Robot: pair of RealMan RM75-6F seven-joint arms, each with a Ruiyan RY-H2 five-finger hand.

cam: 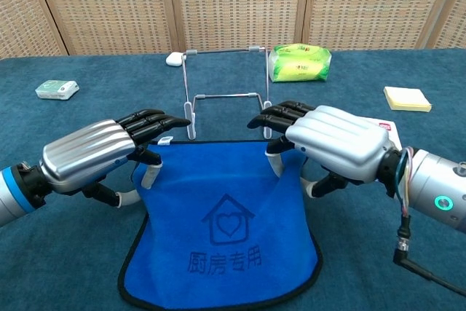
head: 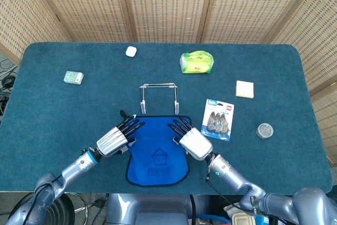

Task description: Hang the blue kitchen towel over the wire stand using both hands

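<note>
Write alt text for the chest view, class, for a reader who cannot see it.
Two metal robot hands, left hand and right hand, rest on the top corners of a blue kitchen towel lying flat on a teal table. A wire stand stands just behind the towel.

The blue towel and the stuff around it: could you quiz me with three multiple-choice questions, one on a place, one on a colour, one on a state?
1. Where is the wire stand?
A. Just beyond the blue towel
B. By the yellow notepad
C. Off the table

2. What colour is the pouch behind the stand?
A. Red
B. Green
C. Black

3. How is the towel now?
A. Draped over the stand
B. Folded
C. Flat on the table, left hand and right hand at its top corners

A: it stands past the towel's far edge. B: it is green. C: it lies spread.
</note>
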